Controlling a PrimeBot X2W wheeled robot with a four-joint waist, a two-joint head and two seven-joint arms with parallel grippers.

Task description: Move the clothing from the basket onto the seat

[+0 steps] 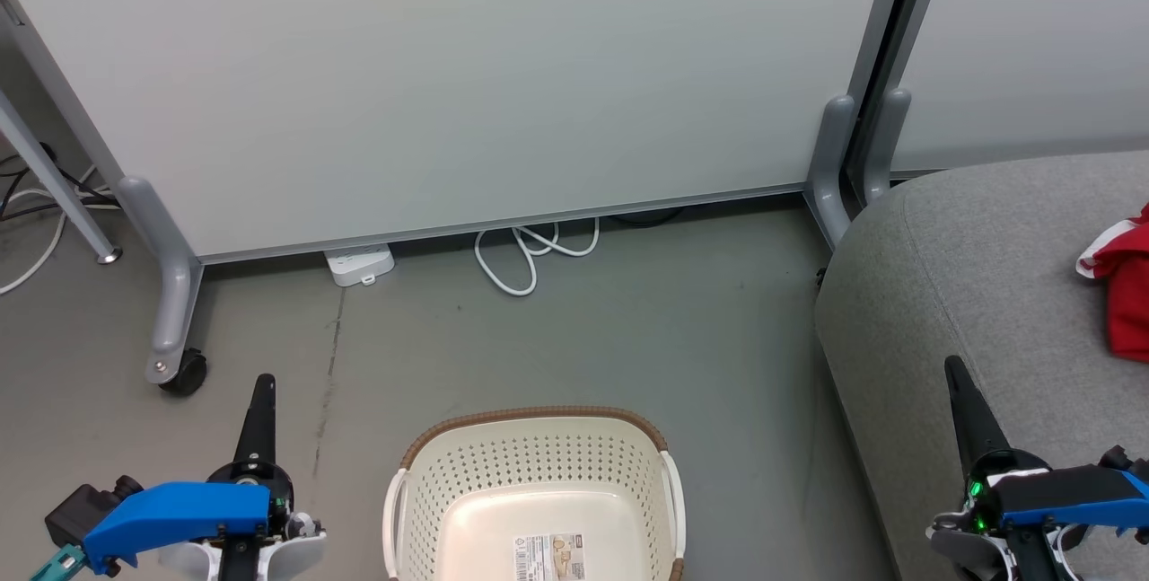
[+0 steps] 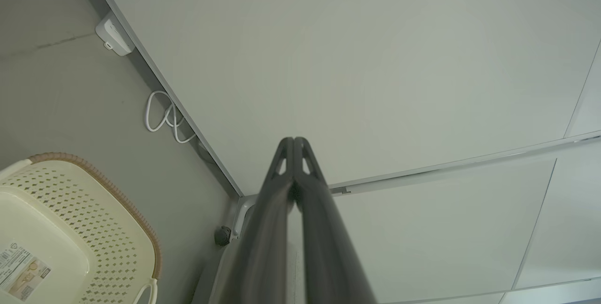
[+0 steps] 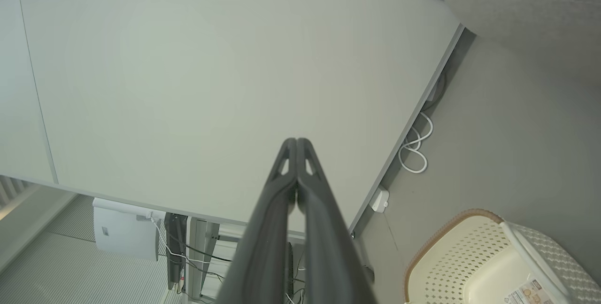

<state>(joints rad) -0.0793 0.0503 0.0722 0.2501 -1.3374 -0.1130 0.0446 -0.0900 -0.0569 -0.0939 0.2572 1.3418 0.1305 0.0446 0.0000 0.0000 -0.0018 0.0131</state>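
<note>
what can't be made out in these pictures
clothing: head view, the right edge cuts it off, so its full spread and number of garments stay unknown.
basket: head view, the bottom edge cuts its near side; print on the paper label is too small to read.
seat: head view, right and bottom edges cut it.
white cable: head view, its ends pass under the partition panel.

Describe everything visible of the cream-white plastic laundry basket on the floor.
The oval cream-white plastic laundry basket stands upright on the grey floor, partly cut off by the head view's bottom edge. Its walls are perforated with rows of small holes, a brown woven-look band runs along its far rim, and a white handle sits on each side. What shows of its smooth inside is bare apart from a paper label on the bottom. Only the floor touches it.
</note>
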